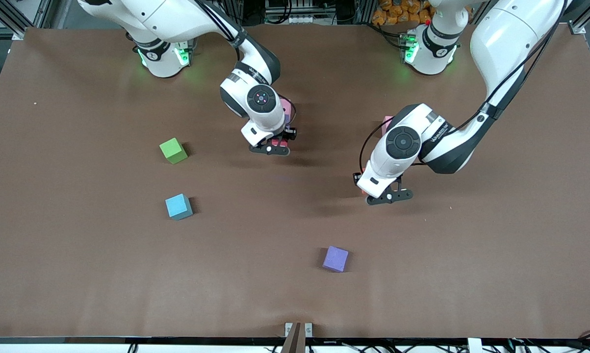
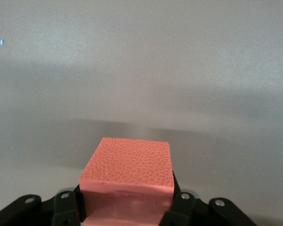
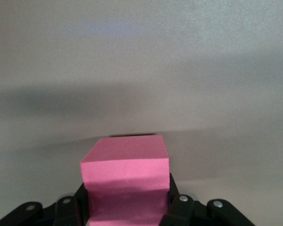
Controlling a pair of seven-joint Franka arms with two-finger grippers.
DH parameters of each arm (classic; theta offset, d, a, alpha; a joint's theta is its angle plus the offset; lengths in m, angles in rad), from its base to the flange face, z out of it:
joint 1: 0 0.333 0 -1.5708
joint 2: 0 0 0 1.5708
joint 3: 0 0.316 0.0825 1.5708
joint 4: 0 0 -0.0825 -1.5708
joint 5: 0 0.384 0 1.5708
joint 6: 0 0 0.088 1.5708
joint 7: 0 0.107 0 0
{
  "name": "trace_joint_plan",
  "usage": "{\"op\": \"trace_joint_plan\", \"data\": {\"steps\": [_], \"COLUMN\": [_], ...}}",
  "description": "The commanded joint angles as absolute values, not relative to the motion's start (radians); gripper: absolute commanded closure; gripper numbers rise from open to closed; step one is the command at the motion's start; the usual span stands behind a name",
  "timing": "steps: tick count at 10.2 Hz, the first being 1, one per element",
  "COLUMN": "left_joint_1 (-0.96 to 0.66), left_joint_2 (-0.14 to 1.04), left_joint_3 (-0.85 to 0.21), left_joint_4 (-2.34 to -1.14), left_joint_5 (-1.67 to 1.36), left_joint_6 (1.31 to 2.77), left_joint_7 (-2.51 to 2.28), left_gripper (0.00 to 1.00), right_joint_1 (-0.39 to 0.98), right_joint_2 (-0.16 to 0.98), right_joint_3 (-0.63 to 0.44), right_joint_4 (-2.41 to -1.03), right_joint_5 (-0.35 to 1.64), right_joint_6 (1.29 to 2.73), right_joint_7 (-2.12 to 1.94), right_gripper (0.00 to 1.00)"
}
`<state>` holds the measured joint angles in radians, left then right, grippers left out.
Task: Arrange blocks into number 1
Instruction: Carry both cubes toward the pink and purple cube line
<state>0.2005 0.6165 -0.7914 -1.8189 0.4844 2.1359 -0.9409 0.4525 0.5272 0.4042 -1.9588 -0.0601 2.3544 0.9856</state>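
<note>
My right gripper (image 1: 276,145) is low over the middle of the table, shut on a pink block (image 3: 126,175) that fills its jaws in the right wrist view. My left gripper (image 1: 382,194) hangs low toward the left arm's end, shut on an orange block (image 2: 128,170); only a sliver of that orange block (image 1: 363,190) shows in the front view. The green block (image 1: 173,150) and the light blue block (image 1: 178,206) lie toward the right arm's end. The purple block (image 1: 335,258) lies nearest the front camera.
The brown table (image 1: 79,274) runs wide around the blocks. A small pink patch (image 1: 387,123) shows at the left arm's wrist and another pink patch (image 1: 286,105) at the right arm's wrist; I cannot tell what they are.
</note>
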Motion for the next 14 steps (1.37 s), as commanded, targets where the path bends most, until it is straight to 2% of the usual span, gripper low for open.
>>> {"op": "trace_joint_plan", "data": {"steps": [1,3,8,10,14], "left_joint_1": [0.202,0.202,0.201,0.163,-0.036], "left_joint_2": [0.612,0.614,0.615,0.643,0.705], "left_joint_3": [-0.796,-0.796,-0.798,-0.795,-0.763], "left_joint_4": [-1.822,-1.822,-1.819,-1.772,-1.669], "left_joint_5": [0.488,0.488,0.488,0.486,0.483], "left_joint_6": [2.123,2.123,2.125,2.125,2.126], "left_joint_7": [-0.962,-0.962,-0.963,-0.956,-1.063], "left_gripper": [1.00,1.00,1.00,1.00,1.00], "right_joint_1": [0.443,0.443,0.425,0.385,0.261], "right_joint_2": [0.520,0.520,0.490,0.418,0.279], "right_joint_3": [0.417,0.417,0.417,0.417,0.403], "right_joint_4": [-1.979,-1.979,-1.944,-1.913,-1.913], "right_joint_5": [-0.072,-0.072,-0.074,-0.071,-0.066], "right_joint_6": [2.370,2.364,2.341,2.245,2.172], "right_joint_7": [1.015,1.015,0.997,0.958,0.843], "right_gripper": [0.87,0.00,0.00,0.00,0.00]}}
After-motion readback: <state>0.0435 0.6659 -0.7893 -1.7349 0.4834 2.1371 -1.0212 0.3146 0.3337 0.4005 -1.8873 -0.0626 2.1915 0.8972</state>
